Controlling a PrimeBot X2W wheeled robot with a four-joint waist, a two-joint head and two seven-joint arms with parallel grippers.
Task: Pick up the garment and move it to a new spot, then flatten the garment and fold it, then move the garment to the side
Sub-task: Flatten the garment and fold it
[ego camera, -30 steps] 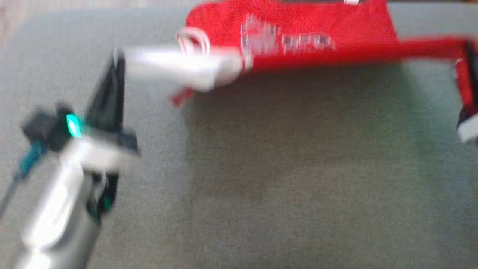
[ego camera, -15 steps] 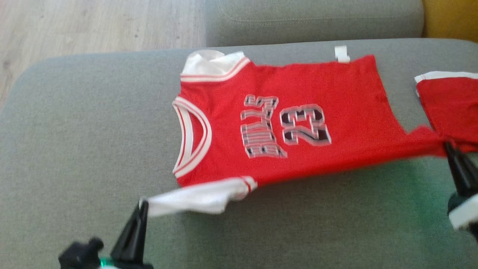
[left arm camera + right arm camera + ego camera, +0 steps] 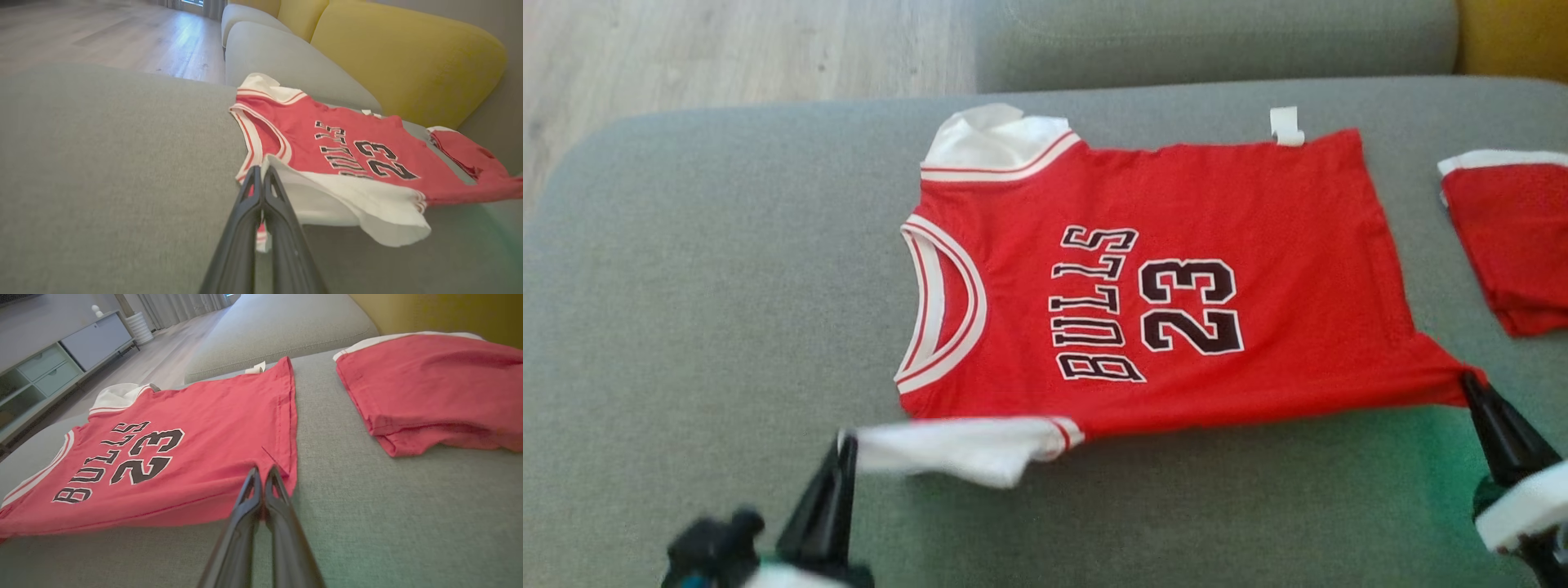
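Pressed together on the white sleeve (image 3: pixel 956 449), left end effector (image 3: pixel 845 445); pinching the hem corner (image 3: pixel 1437 376), right end effector (image 3: pixel 1470 382). Stretched between, flat on the grey sofa cushion (image 3: pixel 727 286), red jersey (image 3: pixel 1176 286): soft, light, limp, probably best gripped at corners. From the left wrist, sleeve edge drooping; from the right wrist, folded red piece (image 3: pixel 429 384) nearby, cabinet (image 3: pixel 81 339) beyond.

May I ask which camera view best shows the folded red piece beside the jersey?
The right wrist view: the folded red piece lies close and nearly whole, white band and stacked edges clear. The head view cuts it at the frame's edge; the left wrist view shows it small and foreshortened.
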